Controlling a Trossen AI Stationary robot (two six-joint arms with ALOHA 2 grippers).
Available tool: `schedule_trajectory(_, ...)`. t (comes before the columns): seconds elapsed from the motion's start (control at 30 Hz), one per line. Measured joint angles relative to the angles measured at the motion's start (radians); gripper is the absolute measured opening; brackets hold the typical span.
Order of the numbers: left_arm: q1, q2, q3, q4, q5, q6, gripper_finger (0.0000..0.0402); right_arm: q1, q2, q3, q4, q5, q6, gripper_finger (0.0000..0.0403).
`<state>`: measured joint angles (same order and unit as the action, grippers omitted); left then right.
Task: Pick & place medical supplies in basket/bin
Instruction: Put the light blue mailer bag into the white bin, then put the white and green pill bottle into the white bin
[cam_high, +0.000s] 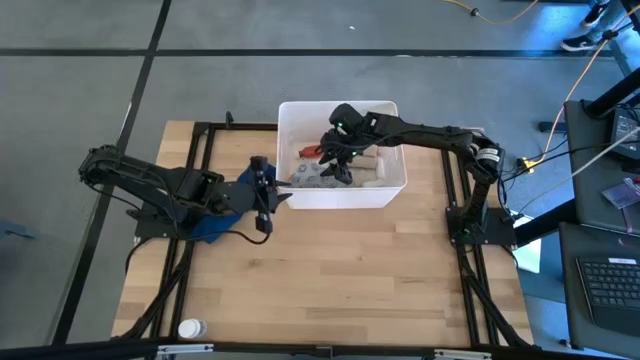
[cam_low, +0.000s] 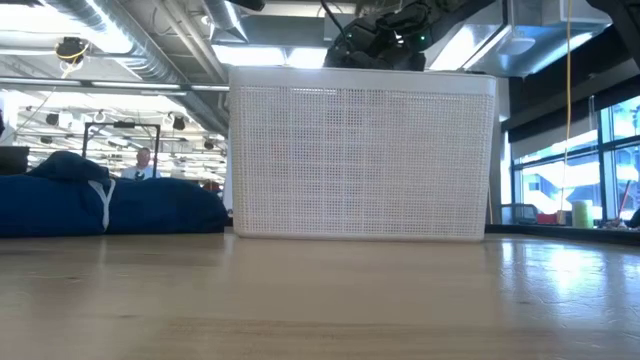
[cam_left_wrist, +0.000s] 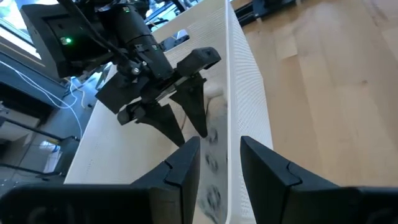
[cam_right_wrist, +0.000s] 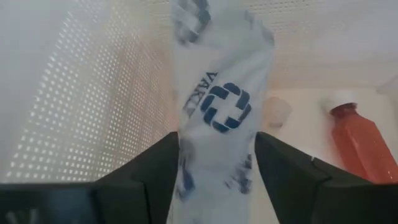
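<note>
A pale wooden table (cam_high: 330, 270) stands on a grey floor, with an open hall behind it. Above the white bin (cam_high: 391, 190) at the table's far middle, the right gripper (cam_right_wrist: 216, 163) reaches down inside, its fingers part-open on either side of a grey ring-patterned packet (cam_right_wrist: 217, 99); whether they grip it or have let go I cannot tell. The packet's long axis runs straight ahead from the fingers, and a small red bottle (cam_right_wrist: 357, 140) lies beside it in the bin. The left gripper (cam_left_wrist: 219, 163) waits just left of the bin's near wall, fingers narrowly apart and empty, over a blue cloth (cam_high: 215, 225). A white bottle (cam_high: 190, 328) lies at the near-left edge, nearer the left arm.
</note>
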<state>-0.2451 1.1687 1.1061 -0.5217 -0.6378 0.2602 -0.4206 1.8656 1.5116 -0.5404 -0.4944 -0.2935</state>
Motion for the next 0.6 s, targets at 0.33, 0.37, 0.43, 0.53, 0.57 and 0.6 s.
schedule_trajectory(0.33,0.000,0.000,0.000,-0.007,0.001,-0.002,0.0109,0.000,0.000,0.000,0.004,-0.096,-0.005,0.0231)
schedule_trajectory(0.37,0.000,0.000,0.000,-0.007,0.001,-0.003,0.0109,-0.001,0.000,0.000,0.004,-0.142,-0.005,0.0231)
schedule_trajectory(0.43,0.000,0.000,0.000,-0.007,0.001,-0.003,0.0109,0.000,0.000,0.000,0.006,-0.219,-0.006,0.0231)
schedule_trajectory(0.53,0.000,0.000,0.000,-0.008,-0.003,0.001,0.0109,0.002,0.000,0.001,0.011,-0.205,0.010,0.0232)
schedule_trajectory(0.57,0.000,0.000,0.000,-0.010,-0.012,0.010,0.0109,0.002,0.000,0.002,0.011,-0.169,0.031,0.0232)
schedule_trajectory(0.6,0.000,0.000,0.000,-0.014,-0.028,0.019,0.0109,0.001,0.000,0.002,0.009,-0.128,0.052,0.0232)
